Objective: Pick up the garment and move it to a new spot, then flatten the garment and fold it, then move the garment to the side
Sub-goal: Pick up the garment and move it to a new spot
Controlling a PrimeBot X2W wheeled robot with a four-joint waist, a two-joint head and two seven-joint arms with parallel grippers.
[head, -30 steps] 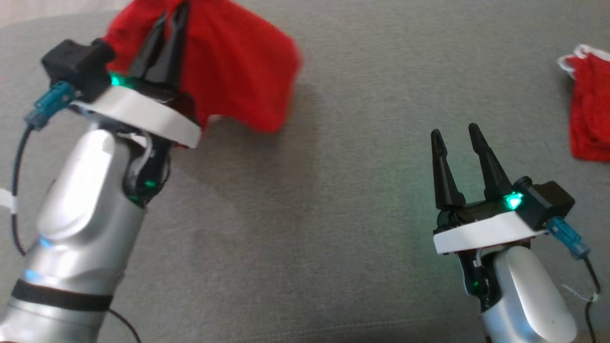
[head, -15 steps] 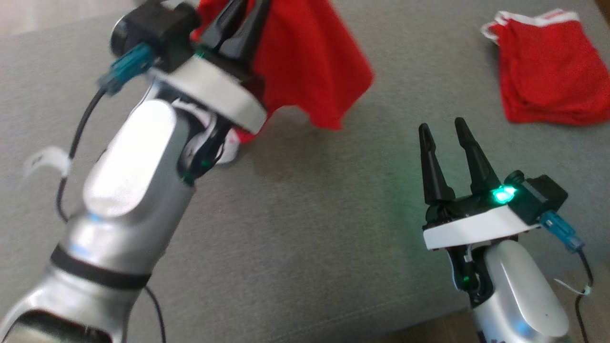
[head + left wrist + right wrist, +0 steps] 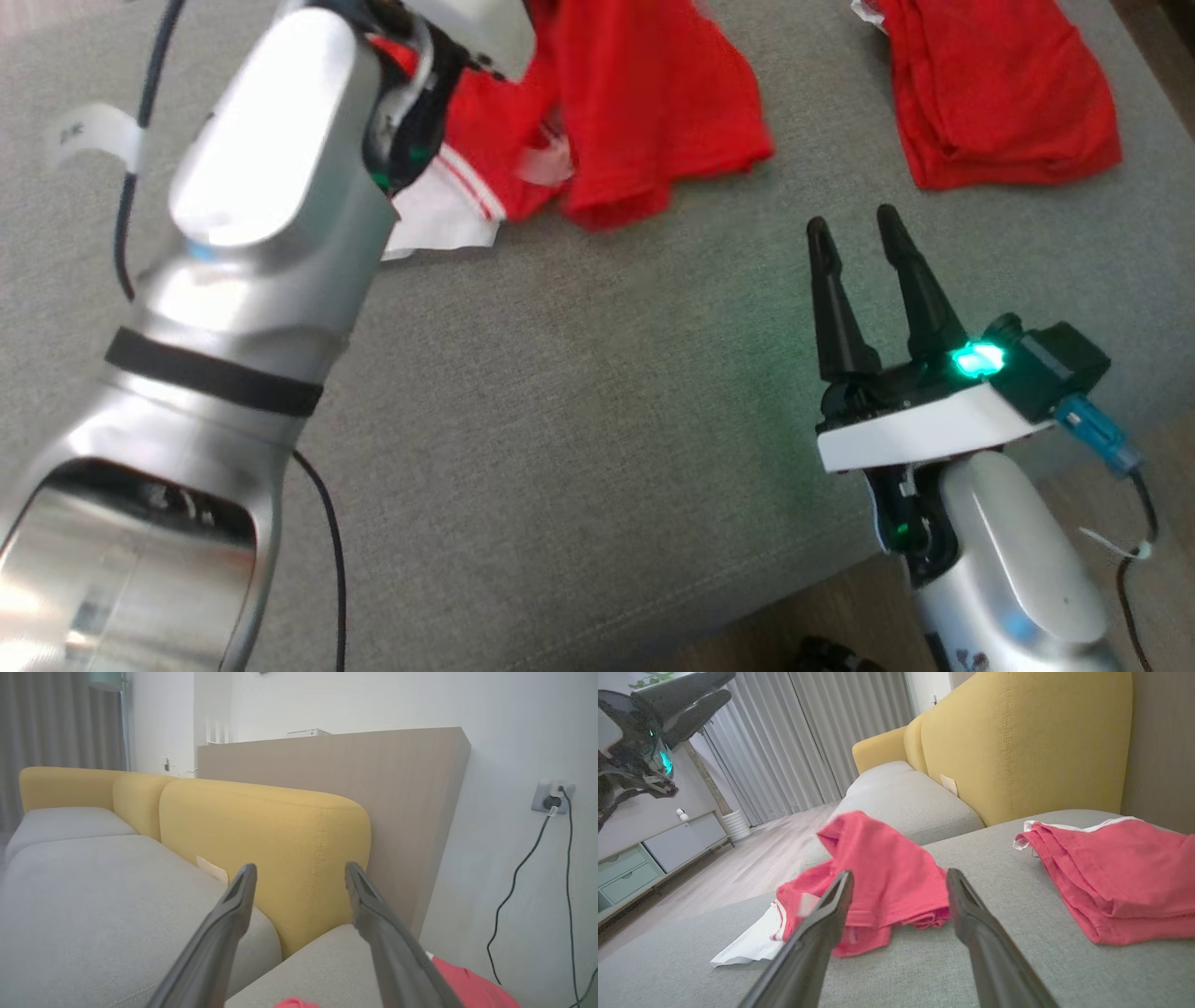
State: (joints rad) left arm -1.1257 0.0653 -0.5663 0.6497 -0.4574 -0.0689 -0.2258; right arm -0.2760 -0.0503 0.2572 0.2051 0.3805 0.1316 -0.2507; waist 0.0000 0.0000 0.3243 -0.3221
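Both jaws spread, garment (image 3: 653,112) crumpled on sofa (image 3: 560,392)

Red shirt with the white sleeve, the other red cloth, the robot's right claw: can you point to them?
garment (image 3: 653,112), head view, middle of the crumpled red body.
smaller red piece (image 3: 1004,93), head view, middle of its folded top.
right gripper (image 3: 851,219), head view, midway between its open fingertips.

Left tool (image 3: 299,870) high, fingers apart; right tool (image 3: 851,220) low, fingers apart
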